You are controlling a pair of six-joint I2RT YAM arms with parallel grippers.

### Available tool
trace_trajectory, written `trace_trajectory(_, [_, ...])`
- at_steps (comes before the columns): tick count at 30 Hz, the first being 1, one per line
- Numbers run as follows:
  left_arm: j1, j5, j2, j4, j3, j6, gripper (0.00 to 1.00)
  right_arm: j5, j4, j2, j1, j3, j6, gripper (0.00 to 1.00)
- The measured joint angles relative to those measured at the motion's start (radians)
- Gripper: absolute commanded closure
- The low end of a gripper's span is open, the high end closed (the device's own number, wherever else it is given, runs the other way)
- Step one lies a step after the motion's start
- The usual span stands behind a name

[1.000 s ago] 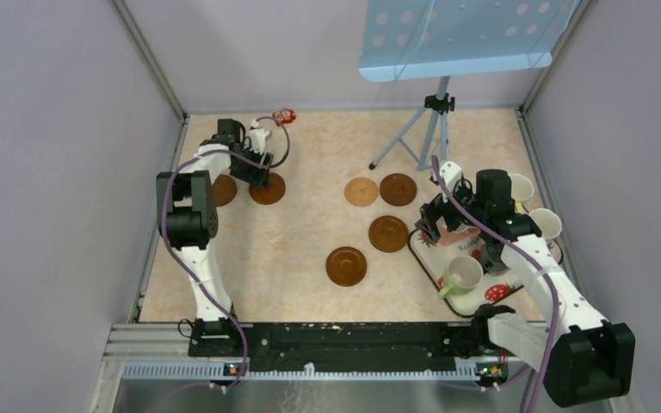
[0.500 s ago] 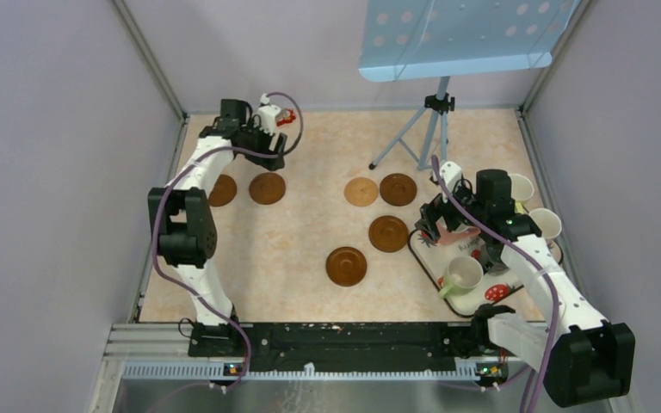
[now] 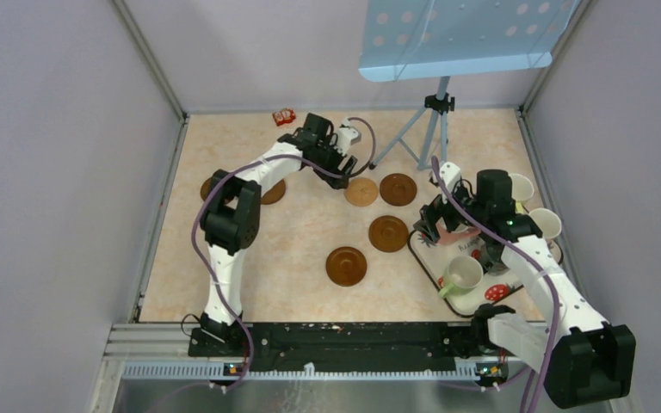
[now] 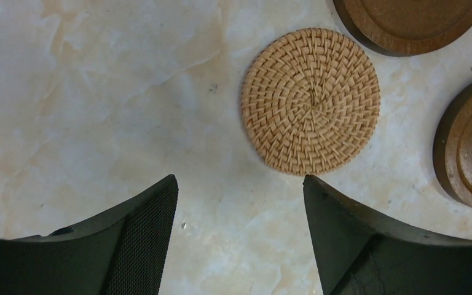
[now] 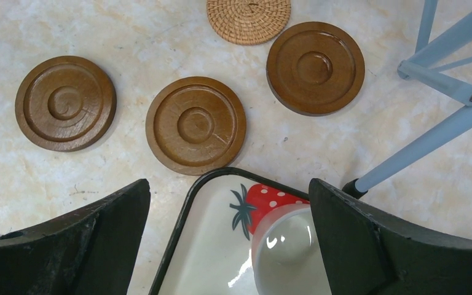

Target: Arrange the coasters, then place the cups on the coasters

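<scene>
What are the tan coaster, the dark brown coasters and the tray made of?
Tan coaster: looks like woven rattan or straw, matte; the spiral weave shows. Dark brown coasters: probably turned wood, smooth satin finish; faint grain, ring grooves. Tray: glossy white, dark rim, strawberry print; enamelled metal or plastic, cannot tell which.

Top external: high above the near edge, looking down on the whole table (image 3: 301,237).
Left wrist: close, slanting down on the woven coaster (image 4: 310,101) near the far edge.
Right wrist: farther off, facing down over the tray (image 5: 209,258) and its far-left corner.
All three views share the woven coaster and the dark coaster (image 5: 315,67) beside it.
</scene>
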State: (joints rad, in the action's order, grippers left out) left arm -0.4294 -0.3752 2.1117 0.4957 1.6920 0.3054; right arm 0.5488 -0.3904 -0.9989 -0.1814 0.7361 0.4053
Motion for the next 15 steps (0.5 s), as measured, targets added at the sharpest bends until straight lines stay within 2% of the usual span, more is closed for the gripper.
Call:
trace_trajectory(6, [-0.059,0.039,0.105,0.0,0.079,-0.008,0.21,0.026,0.0,0.016,-0.002,0.0,0.009,0.01])
trace_trajectory(15, [-0.095,0.068,0.171,0.005,0.134,-0.017,0.42,0.028,0.0,0.016,-0.002,0.0,0.014,0.01])
